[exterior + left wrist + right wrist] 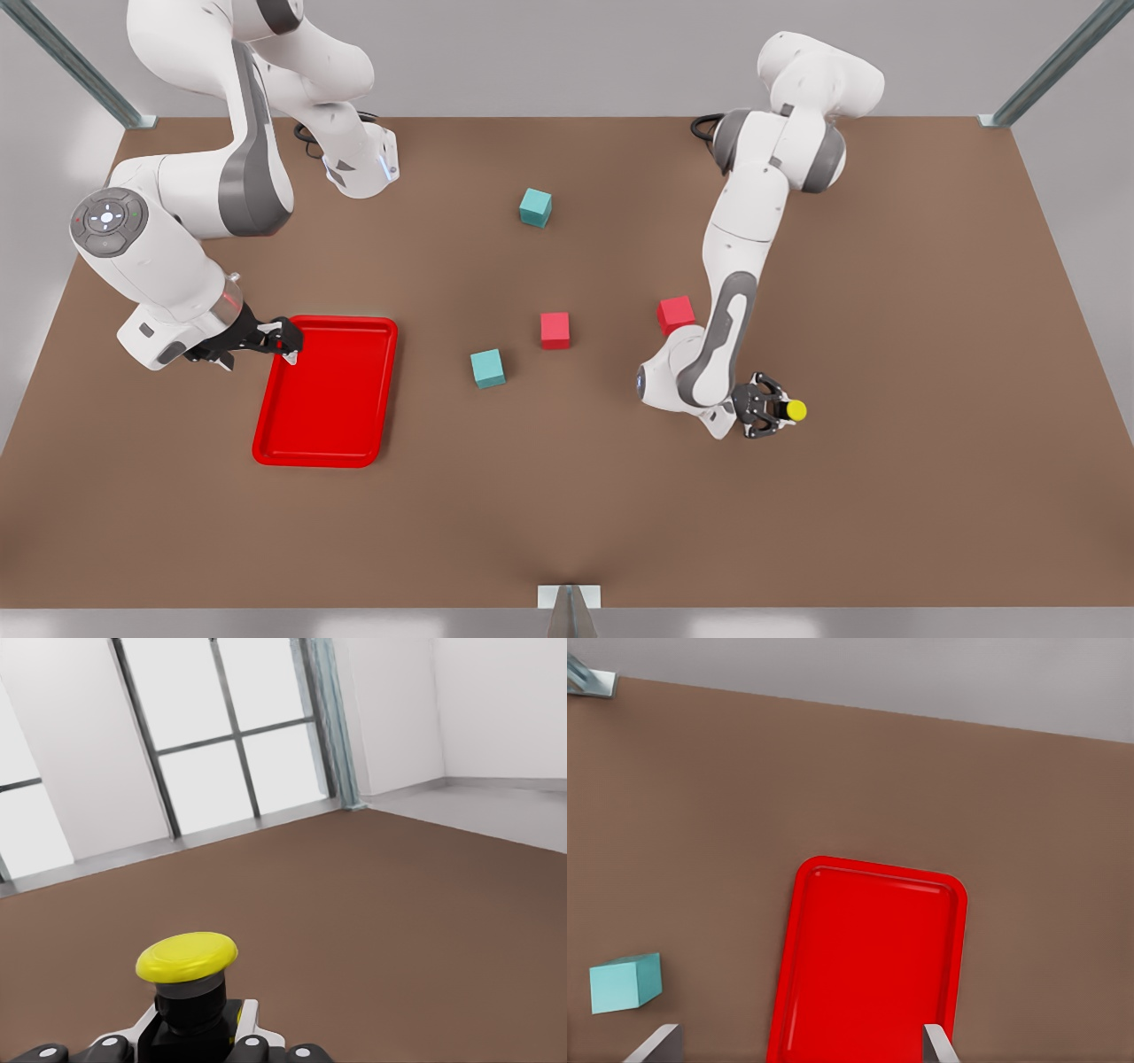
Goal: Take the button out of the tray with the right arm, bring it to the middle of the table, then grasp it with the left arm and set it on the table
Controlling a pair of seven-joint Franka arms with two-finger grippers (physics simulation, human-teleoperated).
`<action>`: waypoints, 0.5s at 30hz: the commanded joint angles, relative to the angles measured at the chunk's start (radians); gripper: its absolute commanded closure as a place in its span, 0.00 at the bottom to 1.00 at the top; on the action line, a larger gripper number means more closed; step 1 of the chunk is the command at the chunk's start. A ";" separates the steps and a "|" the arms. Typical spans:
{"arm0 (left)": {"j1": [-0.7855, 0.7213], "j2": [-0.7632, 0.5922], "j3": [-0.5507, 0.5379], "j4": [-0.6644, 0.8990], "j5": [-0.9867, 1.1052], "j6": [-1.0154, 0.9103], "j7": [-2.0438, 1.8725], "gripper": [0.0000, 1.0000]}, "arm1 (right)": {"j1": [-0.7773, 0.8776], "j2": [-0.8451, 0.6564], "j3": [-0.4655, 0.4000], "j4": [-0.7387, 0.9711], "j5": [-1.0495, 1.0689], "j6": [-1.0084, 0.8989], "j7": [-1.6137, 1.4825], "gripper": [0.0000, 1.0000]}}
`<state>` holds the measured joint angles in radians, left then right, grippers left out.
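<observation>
The button (794,409), with a yellow cap and a dark body, sits between the fingers of my left gripper (778,410) at the front view's right, its cap pointing away from the wrist. The left wrist view shows the button (188,958) close up, with that gripper (199,1029) shut on its dark body above the brown table (372,904). My right gripper (288,340) hovers at the far corner of the red tray (328,408) on the front view's left. Its fingers (660,1043) are open and the tray (868,966) holds nothing.
Two teal cubes (535,207) (487,368) and two red cubes (555,330) (676,314) lie around the middle of the table (930,310). The nearest red cube lies just behind the left arm's forearm. One teal cube (625,981) shows beside the tray.
</observation>
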<state>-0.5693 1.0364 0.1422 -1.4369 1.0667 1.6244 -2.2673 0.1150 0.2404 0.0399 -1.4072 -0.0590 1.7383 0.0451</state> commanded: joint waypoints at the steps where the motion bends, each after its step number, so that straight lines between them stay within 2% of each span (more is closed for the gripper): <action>1: 0.000 0.010 0.000 -0.008 0.059 -0.017 -0.672 0.53 | 0.000 -0.001 0.000 0.001 0.001 0.000 -0.007 0.00; 7: 0.006 0.022 0.002 -0.022 0.130 -0.014 -0.675 0.52 | -0.002 -0.001 0.000 0.001 0.002 0.000 -0.007 0.00; 9: 0.006 0.027 0.002 -0.023 0.133 -0.014 -0.673 0.47 | -0.002 -0.001 0.000 0.001 0.002 0.000 -0.007 0.00; 10: 0.006 0.027 0.002 -0.023 0.133 -0.015 -0.672 0.38 | -0.002 -0.001 0.000 0.001 0.002 0.000 -0.007 0.00; 11: 0.006 0.030 0.002 -0.022 0.133 -0.015 -0.672 0.36 | -0.002 -0.001 0.000 0.001 0.002 0.000 -0.007 0.00; 13: 0.006 0.031 0.002 -0.023 0.133 -0.014 -0.670 0.05 | 0.000 -0.001 0.000 0.001 0.002 0.000 -0.007 0.00; 14: 0.006 0.034 0.002 -0.022 0.133 -0.014 -0.670 0.00 | 0.000 -0.001 0.000 0.001 0.002 0.000 -0.007 0.00; 15: 0.006 0.034 0.002 -0.022 0.133 -0.014 -0.672 0.00 | -0.002 -0.001 0.000 0.001 0.002 0.000 -0.007 0.00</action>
<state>-0.5630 1.0711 0.1438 -1.4595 1.1977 1.6126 -2.6476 0.1146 0.2404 0.0401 -1.4072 -0.0575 1.7383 0.0418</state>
